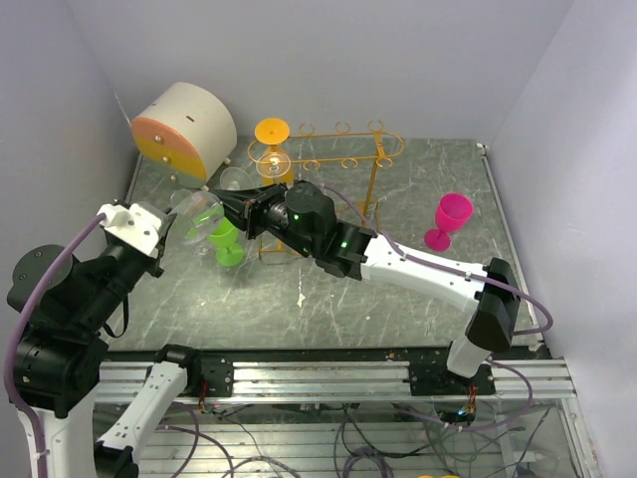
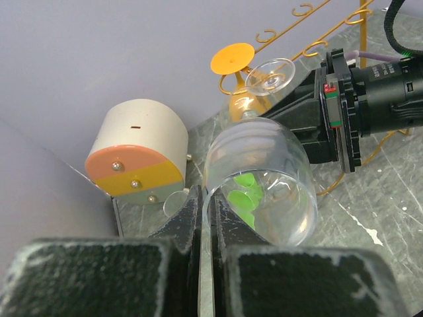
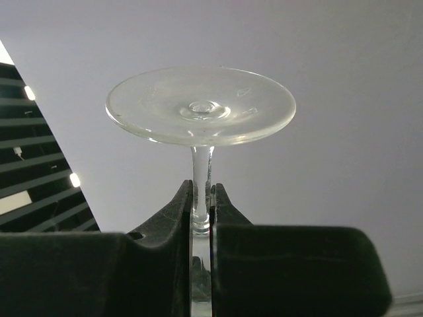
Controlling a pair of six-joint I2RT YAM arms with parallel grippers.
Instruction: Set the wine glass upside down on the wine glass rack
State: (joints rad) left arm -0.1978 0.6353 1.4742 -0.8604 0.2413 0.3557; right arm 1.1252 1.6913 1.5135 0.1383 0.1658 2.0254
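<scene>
A clear wine glass (image 1: 196, 210) is held in the air, tilted, left of the orange-gold wire wine glass rack (image 1: 343, 151). My left gripper (image 1: 171, 221) is shut on the rim of its bowl (image 2: 261, 181), with the rim pinched between the fingertips (image 2: 206, 195). My right gripper (image 1: 223, 199) is shut on its stem (image 3: 200, 178), just below the round base (image 3: 200, 113). In the left wrist view the right gripper (image 2: 310, 122) reaches in from the right, and the base (image 2: 269, 75) points up toward the rack (image 2: 310, 46).
An orange glass (image 1: 272, 146) hangs upside down at the rack's left end. A green glass (image 1: 228, 240) stands on the table under the held glass. A pink glass (image 1: 447, 220) stands at the right. A beige drum with an orange face (image 1: 183, 129) sits at the back left.
</scene>
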